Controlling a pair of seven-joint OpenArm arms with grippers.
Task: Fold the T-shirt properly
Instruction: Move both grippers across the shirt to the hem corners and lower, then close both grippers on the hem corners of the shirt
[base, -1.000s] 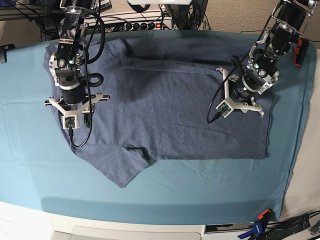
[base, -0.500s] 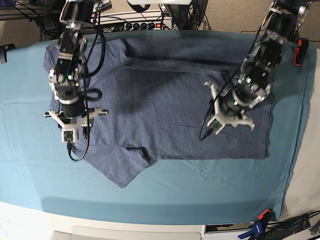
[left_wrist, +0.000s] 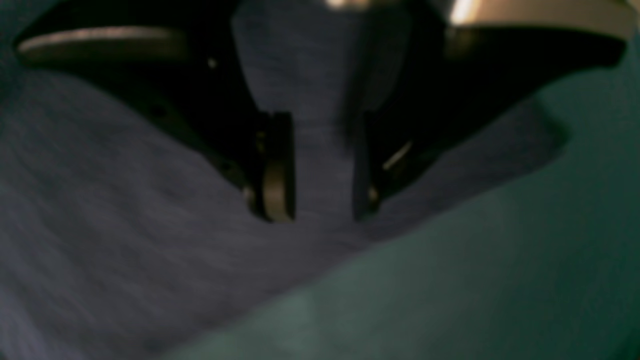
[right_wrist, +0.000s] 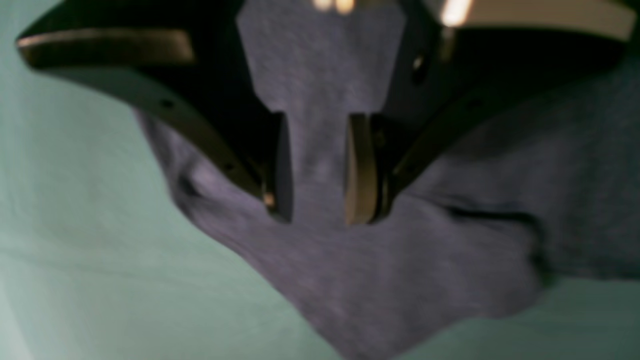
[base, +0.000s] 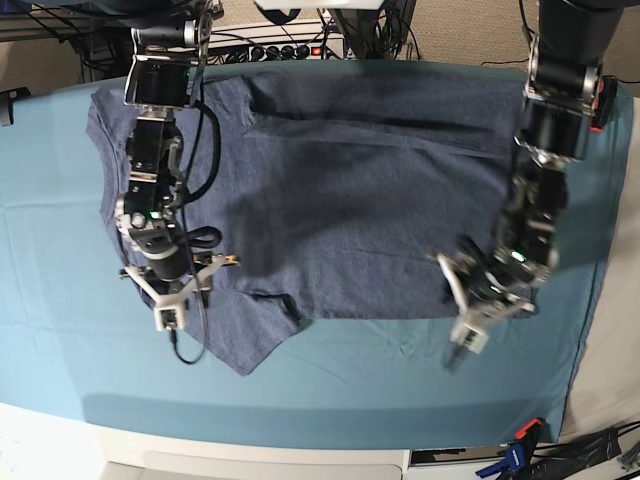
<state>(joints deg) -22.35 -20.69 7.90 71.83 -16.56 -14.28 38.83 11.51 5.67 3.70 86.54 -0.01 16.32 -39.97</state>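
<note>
The T-shirt (base: 340, 200) lies spread on the teal-covered tabletop (base: 400, 380). Both tools hang over its near edge, jaws apart and empty: left tool (left_wrist: 320, 210) near the hem corner, right tool (right_wrist: 312, 217) above the sleeve. Either could pinch the teal cloth too, or only one layer.

arms: black, silver joints | cables: black loops | tool brackets: white
</note>
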